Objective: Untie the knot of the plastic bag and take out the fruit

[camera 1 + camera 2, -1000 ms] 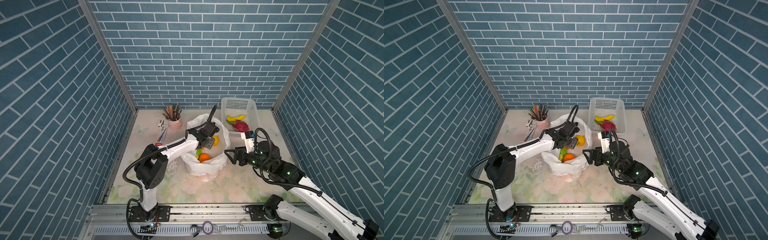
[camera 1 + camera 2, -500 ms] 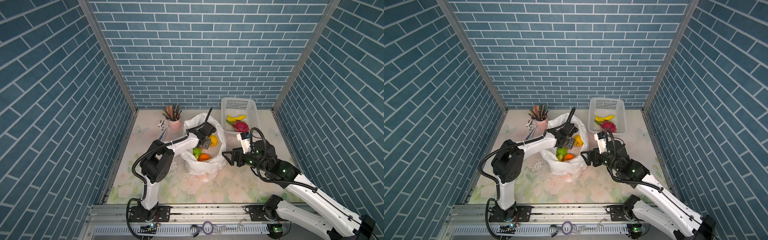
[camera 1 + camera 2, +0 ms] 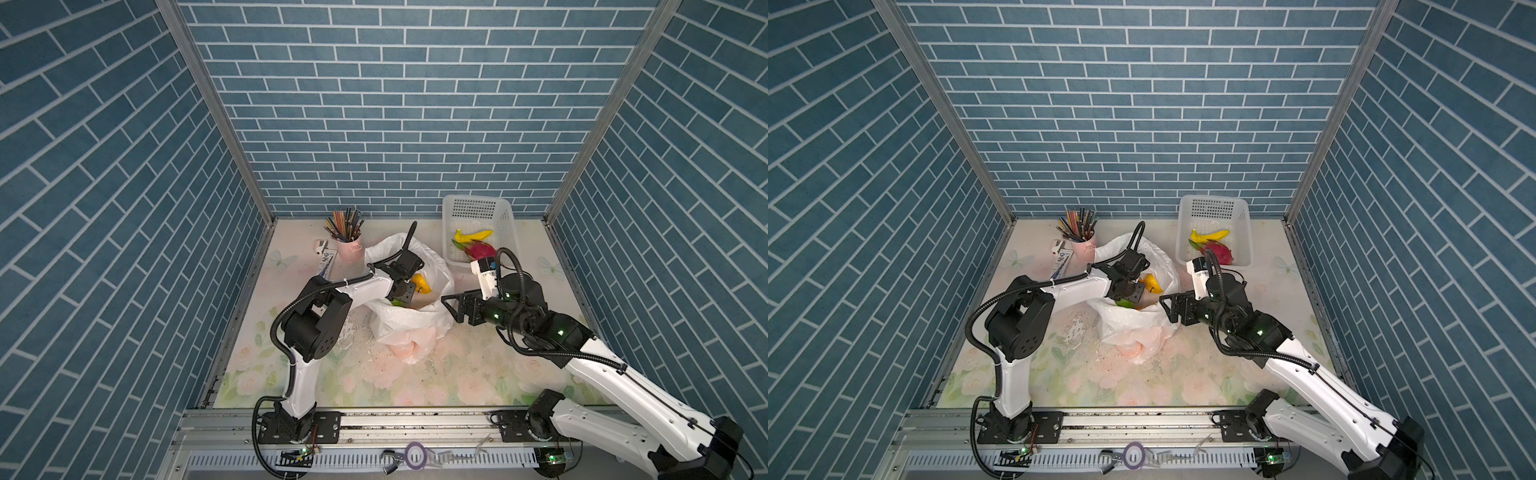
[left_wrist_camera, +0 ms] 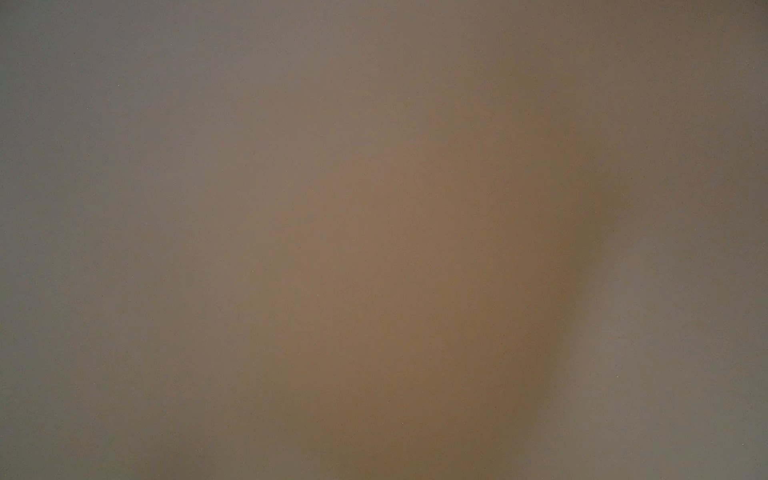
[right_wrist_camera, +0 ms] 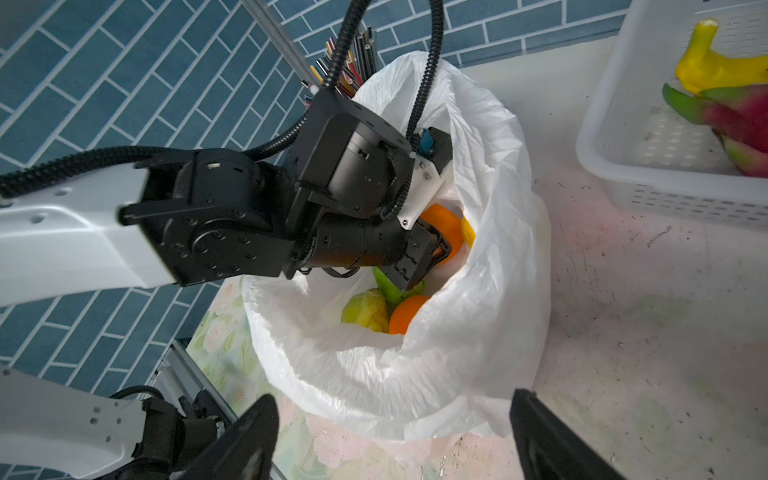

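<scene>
Plastic bag (image 5: 478, 332), white, mouth open, fruit (image 5: 405, 318) inside (orange and green pieces). Left gripper (image 5: 436, 253) reaches in against an orange (image 5: 446, 226); whether it grips cannot be told. Right gripper (image 3: 451, 309) spread wide, empty, just beside the bag

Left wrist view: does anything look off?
Yes. It is a featureless brown-grey blur, with nothing readable. Likely cause: the left pincer is deep in the bag, right by an orange, so the lens is probably too close to focus.
</scene>
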### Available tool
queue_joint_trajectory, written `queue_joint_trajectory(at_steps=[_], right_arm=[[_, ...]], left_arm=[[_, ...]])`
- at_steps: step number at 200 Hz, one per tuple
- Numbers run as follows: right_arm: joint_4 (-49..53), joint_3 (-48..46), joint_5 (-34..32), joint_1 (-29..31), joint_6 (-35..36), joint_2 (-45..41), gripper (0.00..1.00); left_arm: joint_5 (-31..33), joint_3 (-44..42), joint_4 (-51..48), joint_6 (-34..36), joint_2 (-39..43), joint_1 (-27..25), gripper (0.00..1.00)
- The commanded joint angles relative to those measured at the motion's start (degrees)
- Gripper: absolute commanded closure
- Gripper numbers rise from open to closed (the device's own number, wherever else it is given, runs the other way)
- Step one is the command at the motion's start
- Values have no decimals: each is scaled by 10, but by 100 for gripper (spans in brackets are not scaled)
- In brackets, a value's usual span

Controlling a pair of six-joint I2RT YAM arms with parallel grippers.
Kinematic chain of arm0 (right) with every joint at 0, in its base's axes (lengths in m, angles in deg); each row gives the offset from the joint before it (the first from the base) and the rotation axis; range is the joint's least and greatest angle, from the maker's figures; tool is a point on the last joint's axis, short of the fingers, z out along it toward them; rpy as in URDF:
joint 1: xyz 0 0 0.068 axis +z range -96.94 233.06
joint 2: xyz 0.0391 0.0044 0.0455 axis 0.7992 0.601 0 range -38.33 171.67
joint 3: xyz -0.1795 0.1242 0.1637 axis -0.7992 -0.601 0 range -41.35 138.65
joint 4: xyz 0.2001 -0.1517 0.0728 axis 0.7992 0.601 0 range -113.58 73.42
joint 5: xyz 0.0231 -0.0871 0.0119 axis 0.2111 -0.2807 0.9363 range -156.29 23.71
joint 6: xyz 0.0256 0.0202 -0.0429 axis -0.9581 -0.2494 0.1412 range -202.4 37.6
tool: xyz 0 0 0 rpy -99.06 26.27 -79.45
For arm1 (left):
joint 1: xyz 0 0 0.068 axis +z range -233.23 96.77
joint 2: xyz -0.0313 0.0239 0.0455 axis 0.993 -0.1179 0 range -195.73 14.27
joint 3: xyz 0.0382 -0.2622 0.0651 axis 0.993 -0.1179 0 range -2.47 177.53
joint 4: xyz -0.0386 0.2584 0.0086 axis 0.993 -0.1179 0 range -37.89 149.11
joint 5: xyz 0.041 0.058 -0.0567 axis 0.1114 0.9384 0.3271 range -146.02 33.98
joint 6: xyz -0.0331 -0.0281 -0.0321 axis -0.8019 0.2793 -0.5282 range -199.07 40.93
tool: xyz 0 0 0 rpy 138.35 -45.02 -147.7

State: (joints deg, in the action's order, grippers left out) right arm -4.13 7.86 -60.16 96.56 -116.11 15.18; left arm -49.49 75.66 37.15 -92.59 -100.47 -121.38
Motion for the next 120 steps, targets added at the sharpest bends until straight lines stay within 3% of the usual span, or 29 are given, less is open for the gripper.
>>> queue_joint_trajectory(at_steps=[1,61,120], right_arm=[[-8,4,-31,2,-39,20,13],[-51,2,-140,3,-80,81,12],[-58,16,-158,3,-55,162,12]], left_arm=[[-34,-23,11,2,27,3,63],[-88,-70,50,9,97,3,67],[-123,-94,57,21,160,3,67]])
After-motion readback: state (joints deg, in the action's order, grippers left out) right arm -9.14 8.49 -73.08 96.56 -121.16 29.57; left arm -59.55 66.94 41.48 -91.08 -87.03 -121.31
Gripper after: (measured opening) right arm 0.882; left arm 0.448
